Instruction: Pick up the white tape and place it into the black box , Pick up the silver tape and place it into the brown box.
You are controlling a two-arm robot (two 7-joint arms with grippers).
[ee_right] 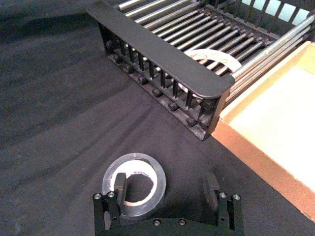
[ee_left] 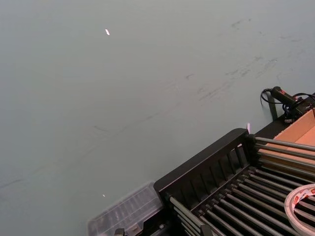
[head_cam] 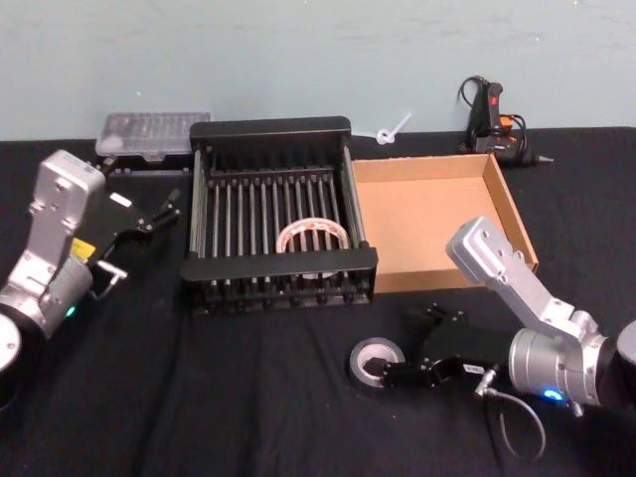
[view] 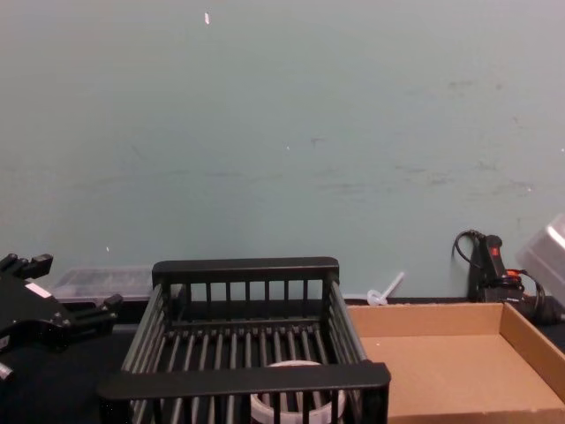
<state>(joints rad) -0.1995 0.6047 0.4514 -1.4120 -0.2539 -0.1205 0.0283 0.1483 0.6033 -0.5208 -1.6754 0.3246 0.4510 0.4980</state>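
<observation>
Step 2 looks to be in hand: the white tape already lies inside the black box, while the silver tape sits flat on the cloth in front of the brown box. The right gripper has its fingers spread, one over the roll's hole and one outside it (not yet closed on it). Next it needs to clamp the wall, then lift. The left gripper is open, parked beside the crate.
</observation>
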